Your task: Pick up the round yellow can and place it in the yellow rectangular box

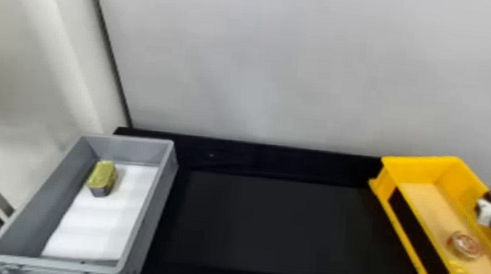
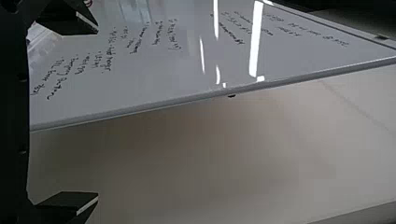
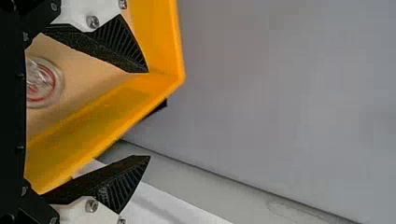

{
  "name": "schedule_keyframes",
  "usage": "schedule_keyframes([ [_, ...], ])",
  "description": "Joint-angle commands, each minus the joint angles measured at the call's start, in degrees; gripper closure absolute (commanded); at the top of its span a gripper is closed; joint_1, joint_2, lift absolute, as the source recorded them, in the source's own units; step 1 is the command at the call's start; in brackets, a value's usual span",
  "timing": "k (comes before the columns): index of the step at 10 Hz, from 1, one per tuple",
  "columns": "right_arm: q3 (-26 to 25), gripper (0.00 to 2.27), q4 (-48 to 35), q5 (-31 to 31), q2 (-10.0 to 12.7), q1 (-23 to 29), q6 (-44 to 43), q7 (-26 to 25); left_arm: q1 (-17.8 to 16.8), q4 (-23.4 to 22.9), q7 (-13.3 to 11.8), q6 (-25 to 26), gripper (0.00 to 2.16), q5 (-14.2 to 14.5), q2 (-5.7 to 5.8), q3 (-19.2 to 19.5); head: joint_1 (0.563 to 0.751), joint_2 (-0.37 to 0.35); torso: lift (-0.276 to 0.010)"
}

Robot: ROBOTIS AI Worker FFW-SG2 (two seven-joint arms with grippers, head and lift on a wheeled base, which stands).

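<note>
A can with a yellow top and rounded corners [image 1: 102,177] rests in the far part of the grey box, partly on a white sheet. At the right stands the yellow rectangular box [image 1: 416,164], whose wall also shows in the right wrist view [image 3: 161,46]. My right gripper [image 1: 486,212] is over that box's right side, far from the can. In its wrist view, the right gripper [image 3: 149,114] stands open, nothing between its fingers. The left gripper [image 2: 98,113] is open and holds nothing, facing a pale wall and a whiteboard in its wrist view.
Inside the yellow box lie a round clear item with a red ring [image 1: 465,245] and a small yellow piece [image 1: 461,273]. The grey box [image 1: 159,207] stands at the left; a black table surface [image 1: 291,230] lies between the boxes. Behind them rises a pale wall.
</note>
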Motion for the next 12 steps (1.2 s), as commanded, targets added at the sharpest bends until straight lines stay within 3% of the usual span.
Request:
schedule_keyframes([
  [1, -4.93, 0.17, -6.32, -0.17, 0.05, 2.54, -6.37, -0.16, 0.08, -0.03, 0.00, 0.00, 0.03, 0.00, -0.15, 0.24, 0.694, 0.014, -0.067],
  [5, -12.31, 0.17, -15.73, 0.09, -0.22, 3.33, -11.47, -1.65, 0.08, -0.20, 0.00, 0.00, 0.03, 0.00, -0.15, 0.41, 0.694, 0.014, -0.067],
  [8, -13.80, 0.17, -18.71, 0.80, -0.66, 3.33, -14.02, -6.40, 0.16, -0.29, 0.00, 0.00, 0.03, 0.00, -0.15, 1.12, 0.694, 0.014, -0.067],
  [10, -14.42, 0.17, -20.91, -1.05, -2.32, 2.36, -15.34, -7.02, 0.16, -0.29, 0.00, -0.09, 0.03, 0.18, -0.15, 1.64, 0.694, 0.014, -0.067],
  [12, -14.68, 0.17, -23.90, -3.60, -5.49, 1.57, -15.34, -7.02, 0.25, -0.29, 0.00, -0.26, 0.03, 0.35, -0.15, 1.99, 0.694, 0.014, -0.067],
])
